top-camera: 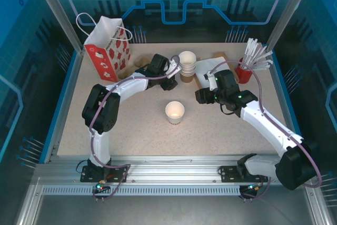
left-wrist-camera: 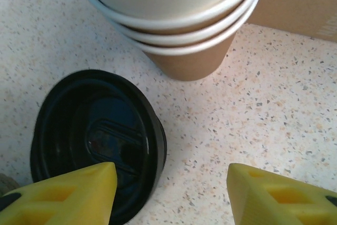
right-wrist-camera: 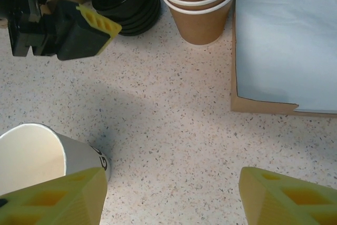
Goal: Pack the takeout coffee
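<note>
Early: lidless pale paper cup (top-camera: 175, 112) mid-frame, not bagged (left tool (left-wrist-camera: 171, 185) apart over round black plastic lid (left-wrist-camera: 97, 140), right tool (right-wrist-camera: 171, 193) apart).

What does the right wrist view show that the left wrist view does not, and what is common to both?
Right wrist view adds: a single lidless cup at lower left and the open right gripper. Left wrist view adds: the top face of the black lids, close up. Both: the stack of cups, the lids, the cardboard, the open left gripper, the speckled table.
</note>
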`<state>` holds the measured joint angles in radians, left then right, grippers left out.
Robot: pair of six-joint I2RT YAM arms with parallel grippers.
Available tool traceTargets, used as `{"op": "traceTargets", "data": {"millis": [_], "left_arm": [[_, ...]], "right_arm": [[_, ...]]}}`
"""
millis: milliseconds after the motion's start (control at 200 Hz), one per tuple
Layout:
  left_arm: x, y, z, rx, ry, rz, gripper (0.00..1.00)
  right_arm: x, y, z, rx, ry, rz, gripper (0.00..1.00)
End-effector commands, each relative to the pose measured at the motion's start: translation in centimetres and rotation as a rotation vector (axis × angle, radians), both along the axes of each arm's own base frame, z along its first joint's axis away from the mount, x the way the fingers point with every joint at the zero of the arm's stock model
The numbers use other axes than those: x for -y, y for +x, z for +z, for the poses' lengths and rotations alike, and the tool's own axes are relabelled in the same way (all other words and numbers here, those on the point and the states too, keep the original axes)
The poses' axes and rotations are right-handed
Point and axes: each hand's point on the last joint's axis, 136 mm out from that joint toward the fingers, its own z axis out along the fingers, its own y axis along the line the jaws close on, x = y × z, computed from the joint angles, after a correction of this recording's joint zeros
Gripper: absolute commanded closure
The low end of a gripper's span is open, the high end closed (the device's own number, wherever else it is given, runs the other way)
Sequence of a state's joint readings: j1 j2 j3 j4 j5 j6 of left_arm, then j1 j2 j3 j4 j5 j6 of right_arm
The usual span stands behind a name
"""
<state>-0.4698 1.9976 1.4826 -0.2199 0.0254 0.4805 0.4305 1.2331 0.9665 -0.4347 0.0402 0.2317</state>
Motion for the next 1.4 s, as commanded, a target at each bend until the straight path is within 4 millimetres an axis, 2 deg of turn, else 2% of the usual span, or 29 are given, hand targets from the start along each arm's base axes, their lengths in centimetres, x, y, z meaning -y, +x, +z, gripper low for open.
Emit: {"op": "traceTargets", "data": {"millis": [0, 340, 585, 965, 1211, 1396], "left_arm": [[0.5, 1.3, 0.4, 0.042, 0.028, -0.029, 0.42], [0.1, 3.0, -0.8, 0.040, 0.067, -0.009, 0.43], [-0.2, 3.4, -1.5, 0.032, 0.084, -0.003, 0.58], [-0.9, 3.6, -1.5, 0.030, 0.090, 0.010, 0.82], [-1.2, 3.3, 0.6, 0.060, 0.041, 0.027, 0.85], [-1.6, 2.1, 4.6, 0.086, -0.042, 0.066, 0.86]], "right_arm": [[0.1, 0.1, -0.6, -0.009, 0.007, 0.004, 0.31], [0.2, 0.0, -1.0, -0.021, -0.006, 0.004, 0.32], [0.3, -0.2, -1.1, -0.025, -0.012, 0.003, 0.32], [0.3, -0.3, -1.0, -0.029, -0.008, 0.003, 0.32], [0.3, -0.5, -0.8, -0.033, -0.001, 0.007, 0.32], [0.2, -0.7, 0.2, -0.019, 0.013, 0.007, 0.32]]}}
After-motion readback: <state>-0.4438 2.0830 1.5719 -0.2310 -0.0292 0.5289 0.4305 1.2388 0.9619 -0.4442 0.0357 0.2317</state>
